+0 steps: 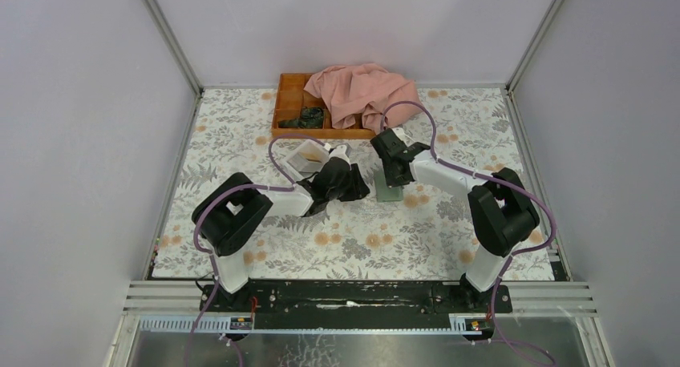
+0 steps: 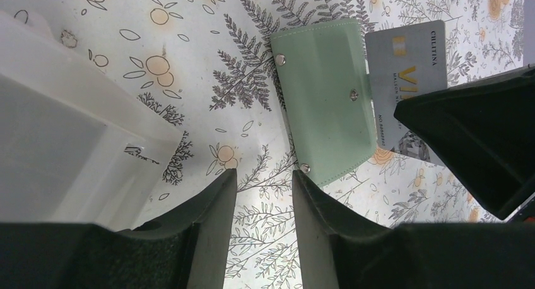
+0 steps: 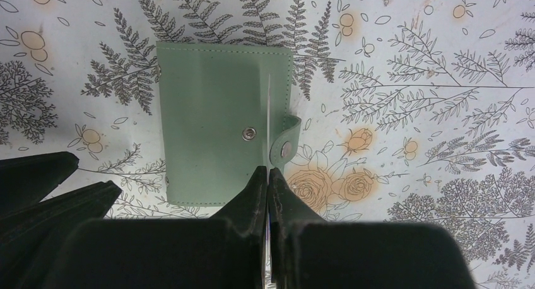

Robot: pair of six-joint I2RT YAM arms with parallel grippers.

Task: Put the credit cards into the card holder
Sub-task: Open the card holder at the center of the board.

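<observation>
right tool (image 3: 269, 173) clamped on grey credit card (image 2: 407, 62), edge-on above card holder (image 3: 214, 131) on bench (image 3: 410, 81); left tool (image 2: 265, 182) apart, empty.

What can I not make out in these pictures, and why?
Card holder: folded, so its inside is hidden in every view.
Credit card: right gripper covers its lower part in left wrist view; edge-on in right wrist view.
Orange tray: pink cloth covers part in top view.

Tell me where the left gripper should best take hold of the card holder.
Probably its free long edge, from the left arm's side: the card holder lies flat, and the right gripper holds a card at the other edge.
</observation>
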